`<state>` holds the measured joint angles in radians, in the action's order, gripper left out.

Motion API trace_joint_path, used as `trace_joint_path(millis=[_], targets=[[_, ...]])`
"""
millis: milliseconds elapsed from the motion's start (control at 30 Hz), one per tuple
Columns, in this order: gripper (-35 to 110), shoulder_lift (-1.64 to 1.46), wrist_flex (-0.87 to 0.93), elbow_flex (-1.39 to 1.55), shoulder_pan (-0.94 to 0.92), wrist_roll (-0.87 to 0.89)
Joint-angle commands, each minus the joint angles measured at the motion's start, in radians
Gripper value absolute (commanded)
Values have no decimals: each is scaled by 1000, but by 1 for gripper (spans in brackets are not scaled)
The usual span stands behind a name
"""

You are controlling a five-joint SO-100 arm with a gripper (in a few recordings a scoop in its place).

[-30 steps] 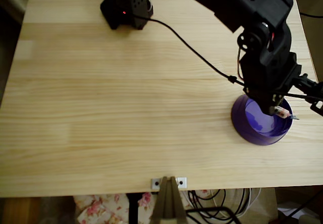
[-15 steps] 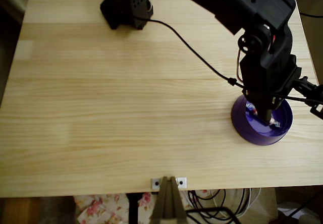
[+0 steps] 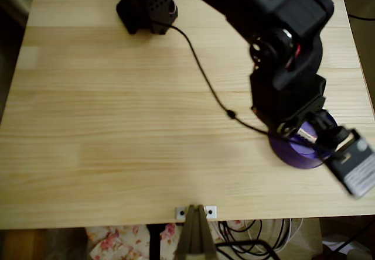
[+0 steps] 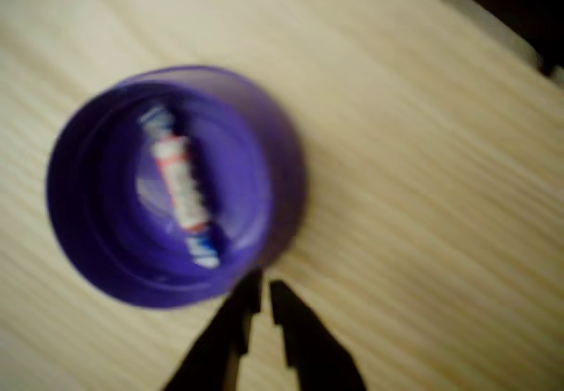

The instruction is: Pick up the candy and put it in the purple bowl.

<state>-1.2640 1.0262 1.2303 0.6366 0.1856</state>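
The round shallow purple plastic bowl [image 4: 172, 184] sat on the pale wooden table [image 4: 423, 188], w/ a dark violet rim and a lighter inside. In it lay the small slim wrapped candy [image 4: 181, 184], white-and-orange middle w/ bluish twisted ends, flat on the bowl's floor, running from upper left to lower right in the wrist view, roughly centred. Nothing else was in the bowl.

My gripper [image 4: 262, 298] was outside the bowl in the wrist view, its two dark fingers [image 4: 304, 338] pointing up from the bottom edge, tips just beside the bowl's near rim at lower right. The fingers stood nearly pressed together, only a thin slit between the tips, and nothing pinched in them. The candy was apart from my tips, up and to the left of them, w/ the bowl's wall between.

In the overhead view the bowl [image 3: 291, 152] was near the table's right edge, towards the front, mostly covered by my black arm [image 3: 281, 67]; only its lower left side showed. The table [image 3: 117, 125] was bare wood in that view apart from my base [image 3: 146, 5] at the back edge and a black cable [image 3: 202, 75] trailing across the top towards my wrist. Part of the candy showed there, but my fingertips couldn't be made out; the wrist end was blurred.
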Motion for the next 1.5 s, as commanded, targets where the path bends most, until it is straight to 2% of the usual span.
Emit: trace_joint_path(millis=[0, 167, 733, 1067, 1267, 1467], targets=[[0, -198, 87, -106, -43, 34], [0, -288, 160, -41, -115, 41], [-1, -1120, -40, 824, -61, -77], [-1, -1597, 51, 1123, -299, -149], [-1, -1782, 172, 1236, -446, -126], [-1, -1971, 201, 1385, -588, -94]])
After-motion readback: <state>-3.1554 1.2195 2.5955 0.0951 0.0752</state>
